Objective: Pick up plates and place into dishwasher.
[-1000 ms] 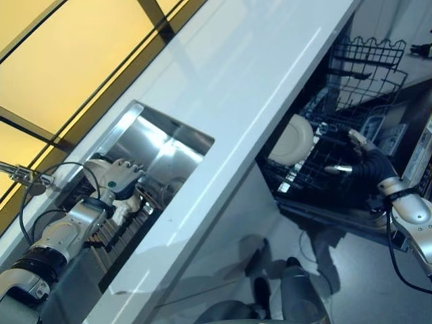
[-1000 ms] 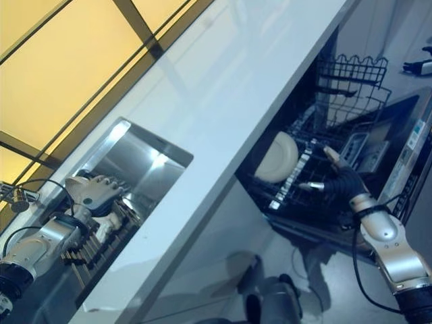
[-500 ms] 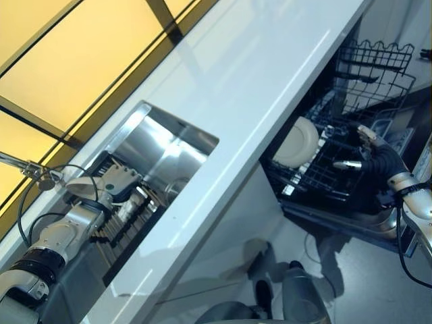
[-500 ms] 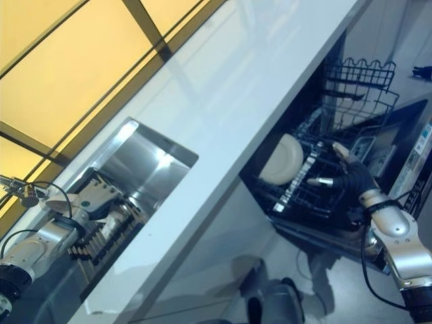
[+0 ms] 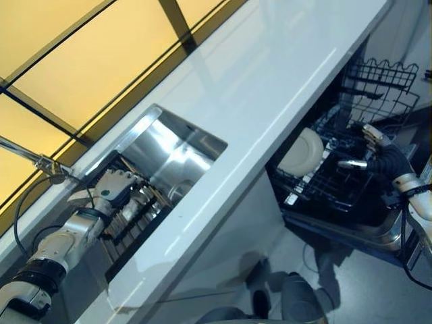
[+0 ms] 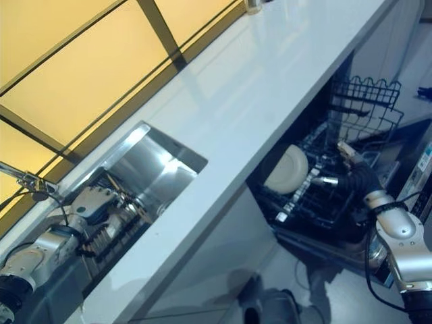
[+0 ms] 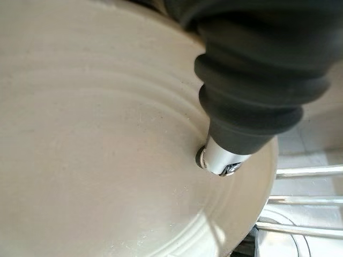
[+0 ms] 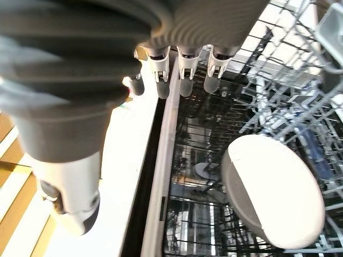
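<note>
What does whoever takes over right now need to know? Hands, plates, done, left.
Left hand: down in the sink, over the drying rack; its wrist view shows a cream plate right against it, and the fingers have closed on it.
Right hand: open, holding nothing, over the dishwasher's lower rack.
Done: one plate in the rack, standing on edge.
Left: get the sink plate out of the drying rack, carry it across and slot it into the lower rack beside the first.
</note>
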You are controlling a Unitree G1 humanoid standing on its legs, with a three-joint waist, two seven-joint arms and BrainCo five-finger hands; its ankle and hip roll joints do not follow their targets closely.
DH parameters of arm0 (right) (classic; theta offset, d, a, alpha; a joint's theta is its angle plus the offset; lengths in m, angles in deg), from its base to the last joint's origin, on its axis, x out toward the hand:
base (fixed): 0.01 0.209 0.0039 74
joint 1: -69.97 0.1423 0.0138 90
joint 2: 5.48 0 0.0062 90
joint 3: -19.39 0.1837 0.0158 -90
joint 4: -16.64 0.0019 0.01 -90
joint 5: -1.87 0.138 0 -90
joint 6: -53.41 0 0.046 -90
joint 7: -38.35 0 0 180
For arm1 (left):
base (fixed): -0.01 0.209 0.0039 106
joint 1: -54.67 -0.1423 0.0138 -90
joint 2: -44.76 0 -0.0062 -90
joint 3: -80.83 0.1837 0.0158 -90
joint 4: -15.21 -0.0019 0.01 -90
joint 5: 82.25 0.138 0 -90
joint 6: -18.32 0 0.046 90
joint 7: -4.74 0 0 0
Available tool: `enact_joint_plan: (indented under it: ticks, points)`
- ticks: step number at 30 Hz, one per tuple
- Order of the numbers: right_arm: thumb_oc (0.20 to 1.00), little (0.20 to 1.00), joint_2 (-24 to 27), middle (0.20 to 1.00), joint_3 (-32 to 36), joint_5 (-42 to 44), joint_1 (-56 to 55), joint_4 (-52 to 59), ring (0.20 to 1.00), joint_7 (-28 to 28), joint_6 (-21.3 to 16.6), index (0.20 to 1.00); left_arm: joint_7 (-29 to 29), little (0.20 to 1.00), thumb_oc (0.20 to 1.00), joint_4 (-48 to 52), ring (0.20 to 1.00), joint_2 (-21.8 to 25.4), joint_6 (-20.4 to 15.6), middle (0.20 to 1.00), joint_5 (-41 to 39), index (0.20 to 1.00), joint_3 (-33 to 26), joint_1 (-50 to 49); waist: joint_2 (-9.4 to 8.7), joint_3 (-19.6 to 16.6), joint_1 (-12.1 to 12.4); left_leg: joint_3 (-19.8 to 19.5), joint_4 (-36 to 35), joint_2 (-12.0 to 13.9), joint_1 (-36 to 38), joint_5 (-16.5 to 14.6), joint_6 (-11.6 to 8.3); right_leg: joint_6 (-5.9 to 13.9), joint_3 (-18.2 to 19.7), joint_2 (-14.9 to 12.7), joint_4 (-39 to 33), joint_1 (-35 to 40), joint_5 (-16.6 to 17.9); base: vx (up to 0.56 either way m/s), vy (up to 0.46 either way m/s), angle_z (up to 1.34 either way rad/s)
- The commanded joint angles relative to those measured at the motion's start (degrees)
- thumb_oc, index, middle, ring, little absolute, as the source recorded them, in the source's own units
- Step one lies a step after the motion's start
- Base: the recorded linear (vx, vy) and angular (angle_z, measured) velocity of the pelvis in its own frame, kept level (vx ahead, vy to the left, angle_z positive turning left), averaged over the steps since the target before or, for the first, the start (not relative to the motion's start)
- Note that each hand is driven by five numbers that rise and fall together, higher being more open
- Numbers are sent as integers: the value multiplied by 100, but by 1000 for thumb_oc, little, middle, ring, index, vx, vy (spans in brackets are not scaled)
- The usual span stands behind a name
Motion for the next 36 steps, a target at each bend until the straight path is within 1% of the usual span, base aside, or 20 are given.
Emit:
enact_joint_plan:
  ticks: [1, 6, 10, 11, 13, 14, 16, 19, 22, 25, 26, 29, 30, 31, 33, 34, 36]
  points:
    - [1000, 1000, -124, 1000, 270, 231, -257, 566, 1000, 87, -530, 1000, 423, 200, 200, -69, 200, 406, 263, 200, -599, 200, -573, -428, -489, -809, 318, -153, -61, -263, -222, 71, -57, 459, -166, -140, -1720, 975, 515, -98, -95, 8]
    - [1000, 1000, -481, 1000, 298, 197, -377, 644, 1000, 176, -728, 1000, 570, 200, 200, 381, 200, 683, 250, 200, -745, 200, -1309, -916, -649, -1060, 570, -352, -226, -185, -172, 99, -65, 460, -294, -67, -1910, 1154, 520, -86, -123, 11]
    - [1000, 1000, -667, 1000, 146, 173, -244, 709, 1000, 330, -720, 1000, 547, 200, 200, 617, 200, 843, 325, 200, -875, 200, -1563, -979, -752, -1180, 715, -474, -354, -136, -133, 137, -91, 458, -377, -10, -2006, 1267, 511, -89, -110, 13]
    - [1000, 1000, -723, 1000, 53, 149, -168, 702, 1000, 434, -718, 1000, 537, 200, 200, 669, 200, 917, 308, 200, -936, 200, -1623, -953, -786, -1222, 784, -513, -401, -121, -120, 145, -102, 461, -410, 13, -2035, 1300, 506, -120, -115, 18]
    - [1000, 1000, -772, 1000, -36, 133, -107, 690, 1000, 506, -746, 1000, 535, 200, 200, 717, 200, 978, 292, 200, -999, 200, -1705, -969, -818, -1260, 827, -546, -435, -106, -124, 159, -114, 463, -445, 31, -2061, 1321, 505, -97, -90, 20]
    - [1000, 1000, -809, 1000, -111, 127, -63, 705, 1000, 588, -763, 1000, 541, 200, 200, 763, 200, 1032, 261, 200, -1017, 200, -1796, -998, -838, -1298, 901, -585, -481, -90, -117, 170, -121, 461, -474, 55, -2082, 1346, 494, -108, -86, 14]
    - [1000, 1000, -859, 1000, -237, 94, 19, 706, 1000, 706, -801, 1000, 567, 200, 200, 822, 200, 1103, 238, 200, -1106, 200, -1904, -1038, -861, -1329, 973, -633, -534, -74, -110, 194, -136, 461, -515, 78, -2107, 1379, 488, -110, -86, 20]
    - [1000, 1000, -876, 1000, -461, 90, 167, 678, 1000, 970, -882, 1000, 598, 200, 200, 896, 200, 1218, 94, 200, -1383, 200, -2038, -1043, -912, -1364, 1123, -694, -598, -50, -112, 222, -150, 460, -597, 113, -2128, 1427, 466, -104, -87, 17]
    - [1000, 1000, -882, 1000, -639, 127, 324, 692, 1000, 1158, -1026, 1000, 560, 200, 200, 1116, 200, 1222, -115, 200, -1896, 200, -2191, -1041, -981, -1382, 1262, -767, -631, -33, -128, 239, -156, 462, -684, 138, -2127, 1453, 466, -99, -102, 18]
    - [1000, 1000, -992, 1000, -894, 22, 637, 780, 1000, 1334, -1149, 1000, 354, 200, 200, 1402, 200, 958, -538, 200, -2732, 200, -2393, -910, -1070, -1402, 1435, -855, -656, -22, -138, 251, -156, 449, -780, 168, -2178, 1508, 463, -81, -111, 23]
    - [1000, 1000, -1058, 1000, -982, -39, 746, 821, 1000, 1326, -1212, 1000, 269, 200, 200, 1520, 200, 818, -747, 200, -3118, 200, -2463, -870, -1093, -1411, 1486, -878, -660, -21, -143, 254, -159, 447, -813, 175, -2199, 1525, 468, -64, -90, 19]
    - [1000, 1000, -1275, 1000, -1316, -234, 1161, 931, 1000, 1357, -1192, 1000, -271, 200, 200, 1962, 200, 253, -1178, 200, -3834, 200, -2554, -680, -1183, -1467, 1660, -955, -666, -16, -171, 264, -172, 438, -906, 197, -2273, 1577, 487, -49, -87, 16]
    - [1000, 1000, -1332, 1000, -1427, -248, 1296, 948, 1000, 1319, -1184, 1000, -465, 200, 200, 2134, 200, 90, -1231, 200, -4060, 200, -2537, -606, -1211, -1485, 1712, -976, -665, -13, -177, 264, -177, 433, -934, 202, -2285, 1590, 485, -31, -64, 19]
    - [1000, 1000, -1348, 1000, -1468, -240, 1343, 959, 1000, 1291, -1182, 1000, -535, 200, 200, 2202, 200, 25, -1258, 200, -4161, 200, -2535, -588, -1219, -1490, 1730, -985, -664, -12, -178, 265, -179, 430, -946, 204, -2289, 1595, 483, -28, -61, 14]
    - [1000, 1000, -1490, 1000, -1731, -245, 1640, 974, 1000, 1227, -1132, 1000, -929, 200, 200, 2551, 200, -294, -1345, 200, -4670, 200, -2418, -399, -1274, -1514, 1834, -1019, -658, -3, -186, 262, -187, 415, -1015, 213, -2323, 1636, 474, -30, -63, 10]
    - [1000, 1000, -1531, 1000, -1799, -229, 1718, 976, 1000, 1215, -1116, 1000, -1021, 200, 200, 2672, 200, -402, -1327, 200, -4741, 200, -2382, -352, -1290, -1519, 1860, -1038, -657, -6, -189, 261, -189, 411, -1032, 219, -2330, 1642, 472, -31, -75, 17]
    - [1000, 1000, -1667, 1000, -2028, -133, 1981, 992, 1000, 1110, -1059, 1000, -1389, 200, 200, 2964, 200, -756, -1362, 200, -5325, 200, -2218, -187, -1358, -1548, 1963, -1092, -659, -7, -191, 266, -192, 398, -1112, 228, -2350, 1672, 472, -25, -75, 20]
